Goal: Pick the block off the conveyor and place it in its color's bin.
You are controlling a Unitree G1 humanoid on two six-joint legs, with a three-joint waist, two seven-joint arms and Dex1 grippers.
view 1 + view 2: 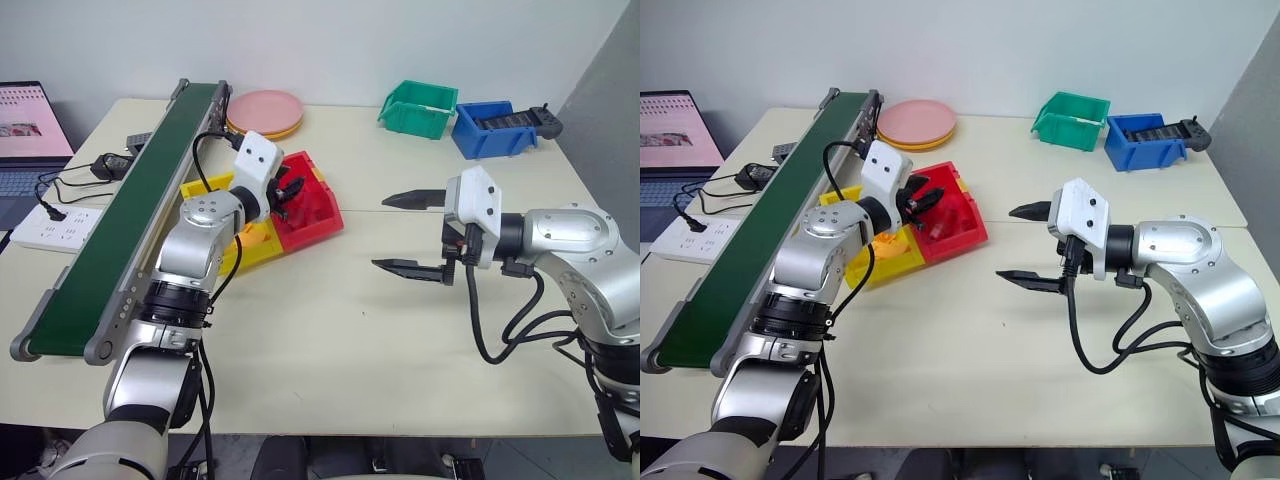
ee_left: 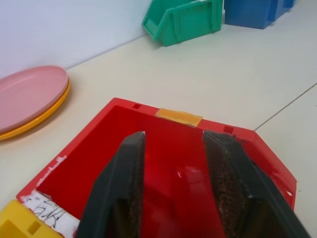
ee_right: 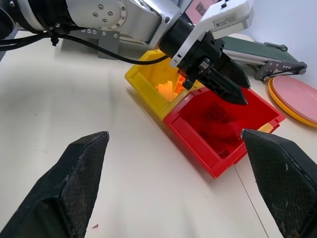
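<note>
My left gripper (image 1: 289, 190) hovers over the red bin (image 1: 318, 230), which stands beside the conveyor (image 1: 130, 220). Its fingers are open with only the bin's floor (image 2: 173, 163) showing between them. A red shape (image 3: 218, 130) lies on that floor under the fingers; I cannot tell whether it is the block. The dark green belt carries nothing. My right gripper (image 1: 396, 232) hangs wide open and empty above the table, to the right of the bin, pointing toward it.
A yellow tray (image 1: 255, 245) with orange-yellow bricks (image 3: 168, 89) adjoins the red bin. Pink and yellow plates (image 1: 265, 110), a green bin (image 1: 418, 108) and a blue bin (image 1: 485, 128) stand at the back. A laptop (image 1: 30, 130) and power strip (image 1: 50, 225) lie left of the conveyor.
</note>
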